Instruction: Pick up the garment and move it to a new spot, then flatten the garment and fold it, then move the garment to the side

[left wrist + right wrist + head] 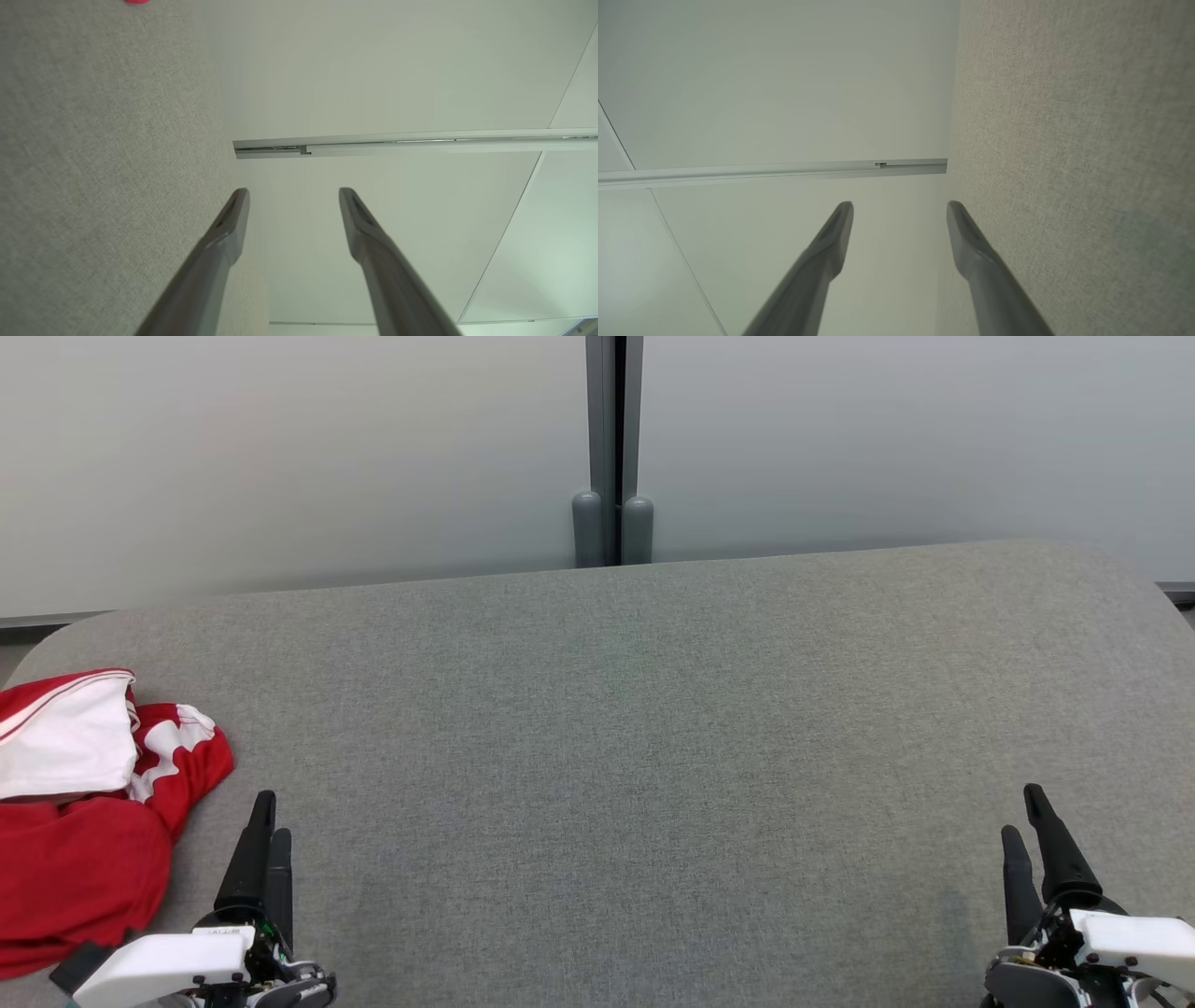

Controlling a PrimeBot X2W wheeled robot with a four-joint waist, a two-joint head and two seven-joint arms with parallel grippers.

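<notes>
Left end effector [274, 814] and right end effector [1020, 809] both stand wide open, and you have hold of nothing yet.
At far left the crumpled red-and-white fabric garment [84, 840] lies heaped on the grey fabric-covered bench [607, 728], just beside your left fingers, so that arm looks best placed to pick it. The right one sits well apart at far right.
</notes>
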